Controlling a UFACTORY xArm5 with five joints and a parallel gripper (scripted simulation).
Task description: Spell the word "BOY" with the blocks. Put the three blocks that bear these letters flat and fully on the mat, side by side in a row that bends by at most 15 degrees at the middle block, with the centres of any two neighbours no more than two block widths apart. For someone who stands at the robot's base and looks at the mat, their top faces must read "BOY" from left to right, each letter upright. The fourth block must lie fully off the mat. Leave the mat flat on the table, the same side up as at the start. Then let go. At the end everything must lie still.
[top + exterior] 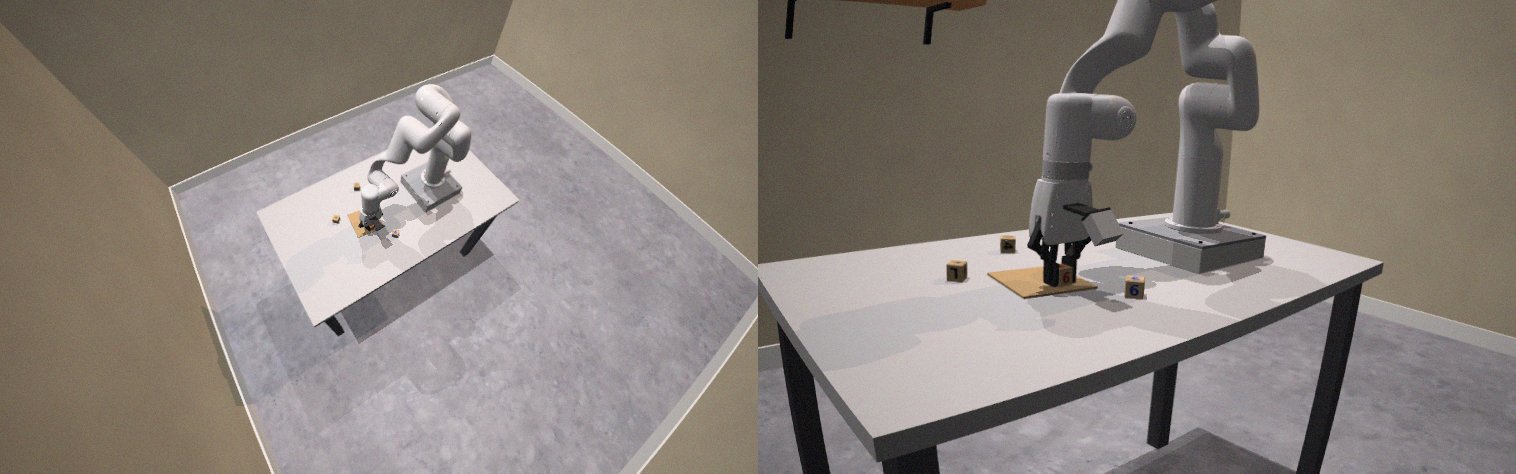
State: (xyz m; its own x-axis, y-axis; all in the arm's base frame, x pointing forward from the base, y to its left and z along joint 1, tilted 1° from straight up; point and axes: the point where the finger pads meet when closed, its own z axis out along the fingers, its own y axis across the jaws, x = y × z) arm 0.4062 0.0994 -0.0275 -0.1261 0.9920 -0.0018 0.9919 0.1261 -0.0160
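Note:
A tan mat (1040, 280) lies on the white table; it also shows in the overhead view (364, 223). My gripper (1058, 275) points straight down over the mat and is shut on a wooden block with a red mark on its side (1064, 275). The block rests on or just above the mat near its right part. A block with a blue mark (1134, 287) sits on the table right of the mat. A block with a dark mark (956, 270) sits left of the mat. Another block (1007, 243) sits behind the mat. The top letters are too small to read.
The robot's grey base plate (1191, 243) stands at the back right of the table, close behind the blue-marked block. A wooden shelf (897, 4) hangs on the wall at the upper left.

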